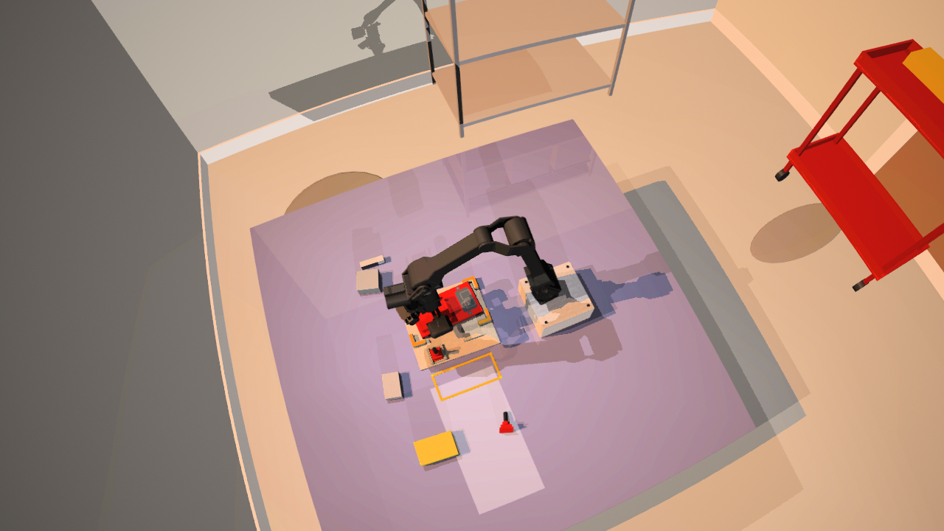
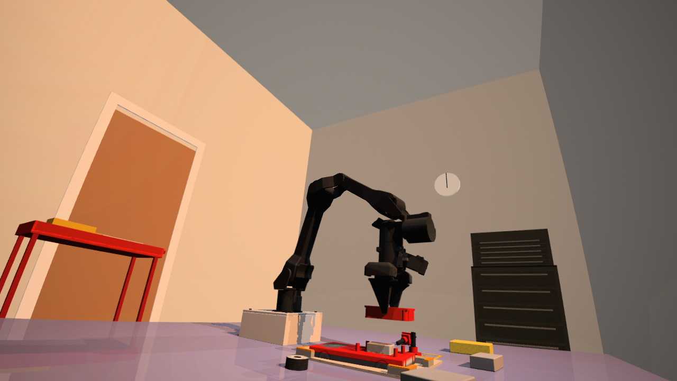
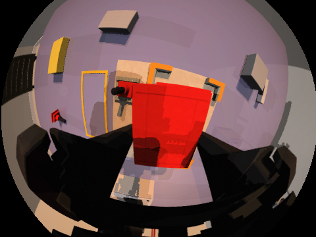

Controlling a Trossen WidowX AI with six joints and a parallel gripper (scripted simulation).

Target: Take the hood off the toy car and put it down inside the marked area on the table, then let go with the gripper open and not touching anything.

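Note:
My gripper (image 2: pixel 392 308) (image 3: pixel 166 131) is shut on the red hood (image 2: pixel 408 314) (image 3: pixel 171 115), one finger on each side. The hood hangs level, well above the toy car and apart from it. The red toy car (image 1: pixel 473 309) (image 2: pixel 331 351) sits on its wooden board (image 1: pixel 470 343) (image 3: pixel 123 66) between orange corner brackets, with a pale block showing in its open bay in the exterior view. The marked area, an orange outline (image 1: pixel 469 360) (image 3: pixel 106 99), lies on the table beside the board. In the top view the arm hides most of the hood.
A red piece with a black handle (image 1: pixel 436 353) (image 3: pixel 124 89) stands on the board, near the outline. A similar piece (image 1: pixel 506 423) (image 3: pixel 56 116) stands beyond the outline. A yellow block (image 1: pixel 435 448) (image 3: pixel 58 55), grey blocks (image 1: pixel 368 282) (image 1: pixel 391 385) and a black ribbed cylinder (image 2: pixel 296 363) stand around.

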